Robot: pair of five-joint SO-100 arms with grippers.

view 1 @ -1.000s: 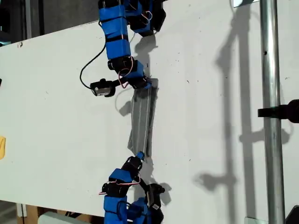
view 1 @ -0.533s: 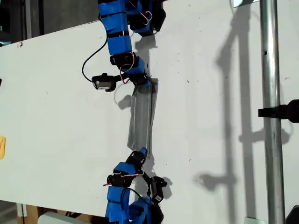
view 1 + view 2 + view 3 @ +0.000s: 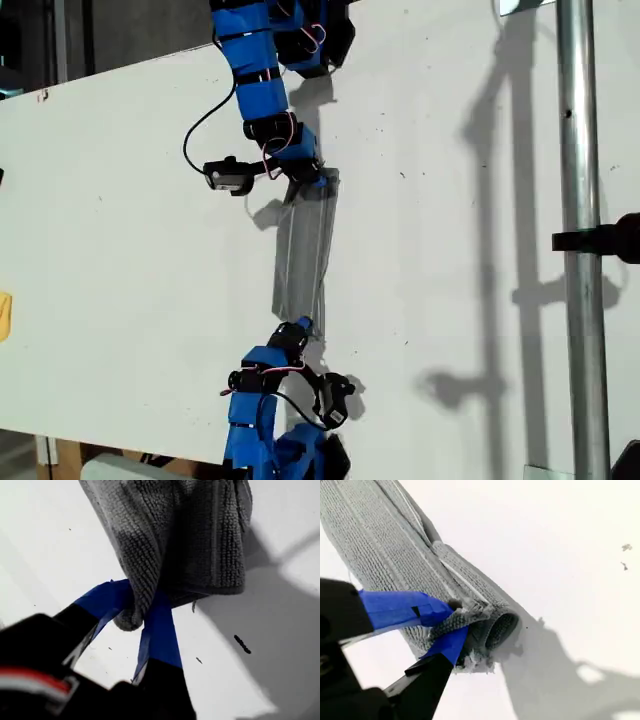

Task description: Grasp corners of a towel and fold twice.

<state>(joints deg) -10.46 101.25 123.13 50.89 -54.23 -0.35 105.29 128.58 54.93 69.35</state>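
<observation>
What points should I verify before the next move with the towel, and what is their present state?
1. My first gripper shut on the towel: ok, cloth pinched between the jaws.
2. My second gripper shut on the towel: ok, a bunched edge is clamped.
3. Towel stretched between both arms in the exterior view: ok, a narrow hanging strip.
4. Exact corner held by each gripper: cannot tell, cloth is bunched.
5. Table free for laying down: ok on the exterior view's left.
6. Towel lifted off the table: ok, its shadow falls apart from it.

white table (image 3: 130, 250), metal pole (image 3: 584, 240), hard shadows
</observation>
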